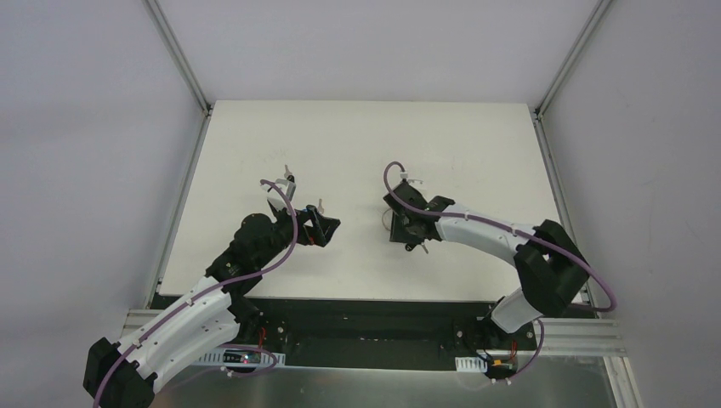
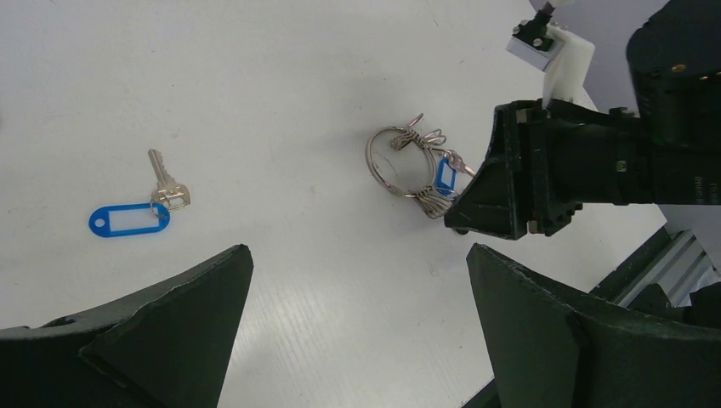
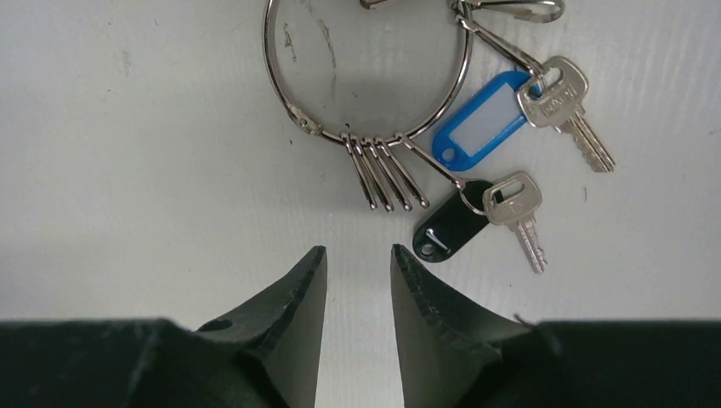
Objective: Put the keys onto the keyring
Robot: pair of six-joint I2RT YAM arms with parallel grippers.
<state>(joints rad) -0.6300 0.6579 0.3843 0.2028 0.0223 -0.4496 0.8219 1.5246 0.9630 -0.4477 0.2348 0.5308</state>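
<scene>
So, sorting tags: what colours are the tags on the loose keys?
One blue, one black; left wrist view shows the blue one best.

Bare table [image 3: 170, 221] lies open between my right gripper [image 3: 357, 259] and the keyring [image 3: 293, 115]. The black tag [image 3: 449, 231] crowds that gap's right side. Ahead of my left gripper [image 2: 357, 251], the right gripper walls off the keyring's right side. The loose keys lie well apart, leftward.

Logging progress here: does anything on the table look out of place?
Yes: two keys, one blue-tagged and one black-tagged, lie loose on the table, well apart from the keyring, which already holds two other tagged keys. Nothing looks damaged.
</scene>
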